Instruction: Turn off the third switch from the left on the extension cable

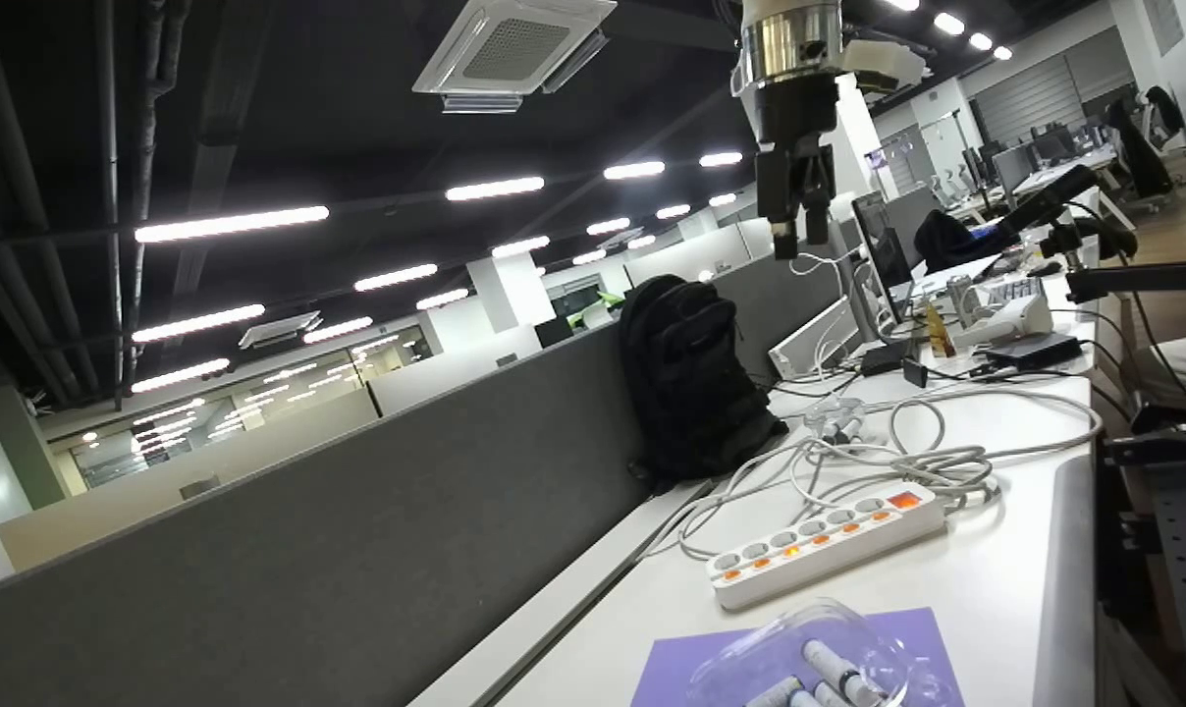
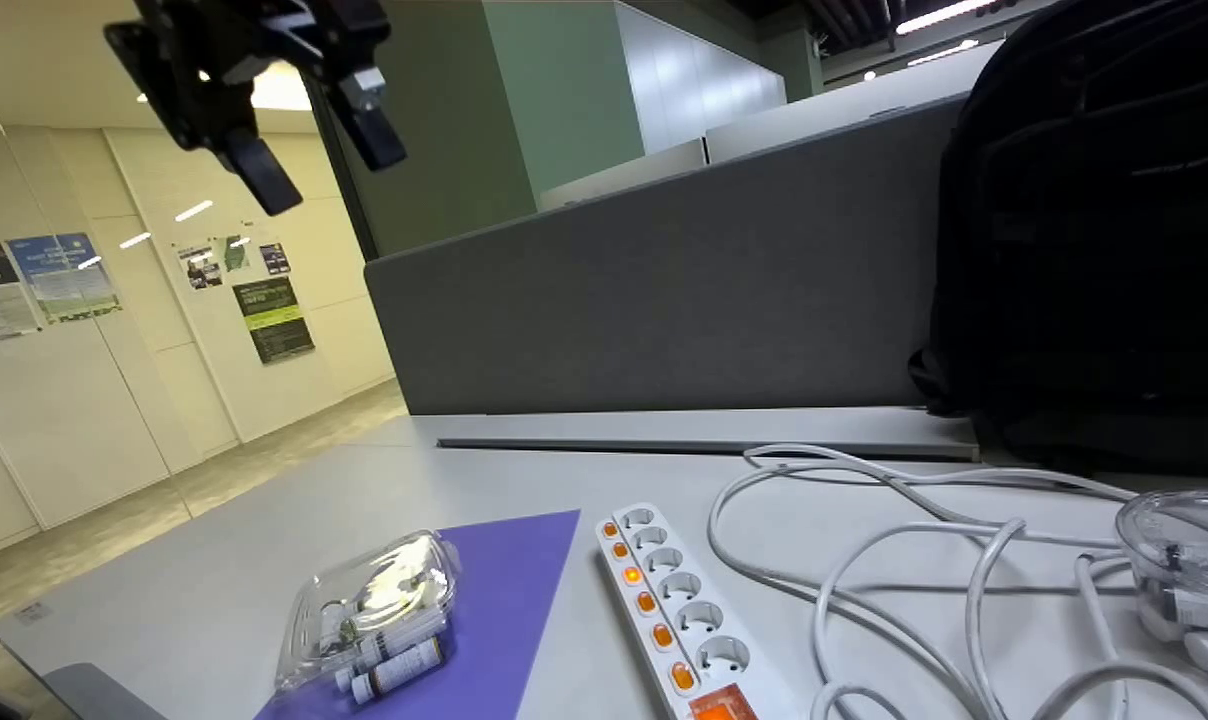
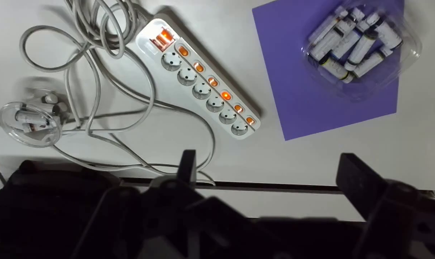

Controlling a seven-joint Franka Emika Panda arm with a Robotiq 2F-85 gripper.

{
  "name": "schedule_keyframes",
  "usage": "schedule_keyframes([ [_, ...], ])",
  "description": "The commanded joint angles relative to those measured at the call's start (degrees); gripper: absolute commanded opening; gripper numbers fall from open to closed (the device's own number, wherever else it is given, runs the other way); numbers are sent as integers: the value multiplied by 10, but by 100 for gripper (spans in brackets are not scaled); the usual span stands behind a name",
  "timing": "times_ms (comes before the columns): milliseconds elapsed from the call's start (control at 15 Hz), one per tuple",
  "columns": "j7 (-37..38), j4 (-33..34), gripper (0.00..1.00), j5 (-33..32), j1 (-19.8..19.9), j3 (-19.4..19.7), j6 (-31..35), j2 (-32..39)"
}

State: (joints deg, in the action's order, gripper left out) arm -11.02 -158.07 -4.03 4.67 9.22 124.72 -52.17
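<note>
extension cable [image 3: 204, 81], tool [image 2: 332, 176] high, spread, pointing down

In your wrist view, the power strip [image 3: 199, 78] lies on the counter [image 3: 232, 25], cord [image 3: 98, 82] to its left, sheet [image 3: 304, 115] to its right. Tubes [image 3: 359, 50] sit in a box [image 3: 365, 88] on the sheet.

- Whitish arm section [image 1: 778, 8] at the top
- Shiny metallic collar [image 1: 787, 44], silvery with warm reflections
- Black housing [image 1: 797, 106] beneath the collar
- Black, jointed fingers [image 2: 264, 178] with blunt, rectangular tips
- Small pale patch [image 2: 368, 82] on one finger
</note>
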Motion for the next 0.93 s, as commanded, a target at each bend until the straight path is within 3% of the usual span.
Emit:
schedule_keyframes([
  [0, 21, 4, 100, 24, -5, 6, 77, 81],
  [267, 24, 17, 100, 54, -14, -1, 145, 181],
  [333, 22, 22, 82, 59, -18, -4, 158, 208],
  [867, 1, 99, 25, 133, -51, 0, 267, 422],
])
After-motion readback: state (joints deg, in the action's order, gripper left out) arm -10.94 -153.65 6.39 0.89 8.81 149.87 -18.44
